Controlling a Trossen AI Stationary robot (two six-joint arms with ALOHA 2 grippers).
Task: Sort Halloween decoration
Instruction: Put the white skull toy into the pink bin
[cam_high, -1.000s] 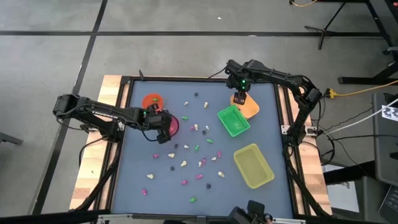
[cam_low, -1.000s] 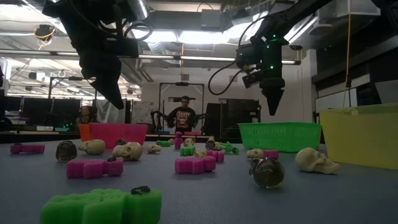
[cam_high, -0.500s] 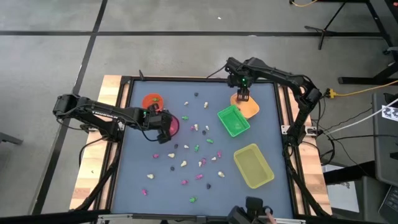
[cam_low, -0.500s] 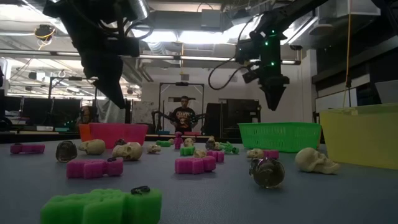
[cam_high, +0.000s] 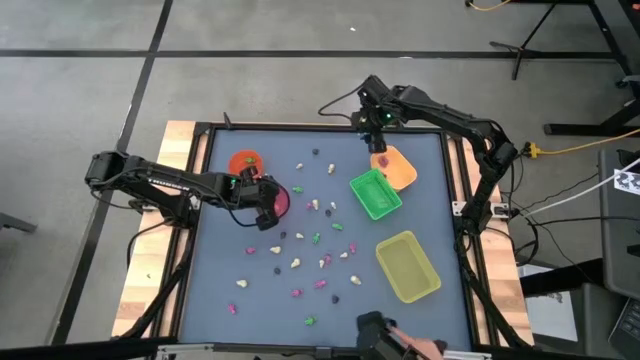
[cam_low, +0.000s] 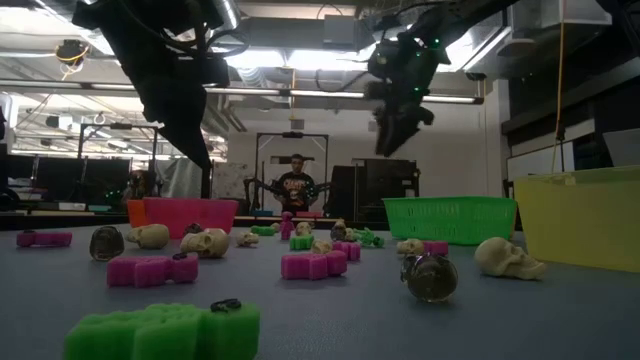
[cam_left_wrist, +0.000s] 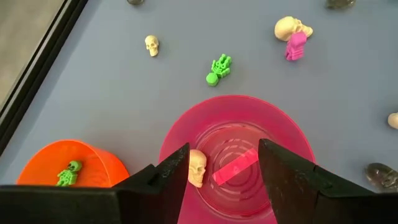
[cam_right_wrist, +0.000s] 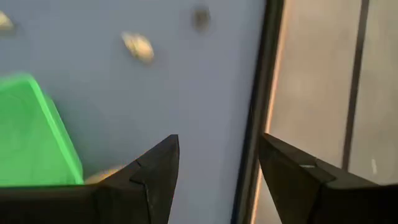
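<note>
Pink trinket (cam_left_wrist: 235, 167) slantwise inside pink cup (cam_left_wrist: 286, 134)

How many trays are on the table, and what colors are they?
3. The orange tray is near the far right corner, the green tray is just beside it toward the middle, and the yellow tray is nearer the front right. None seem hidden.

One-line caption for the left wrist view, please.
Open left hand above a pink cup holding a cream skull and pink piece.
</note>
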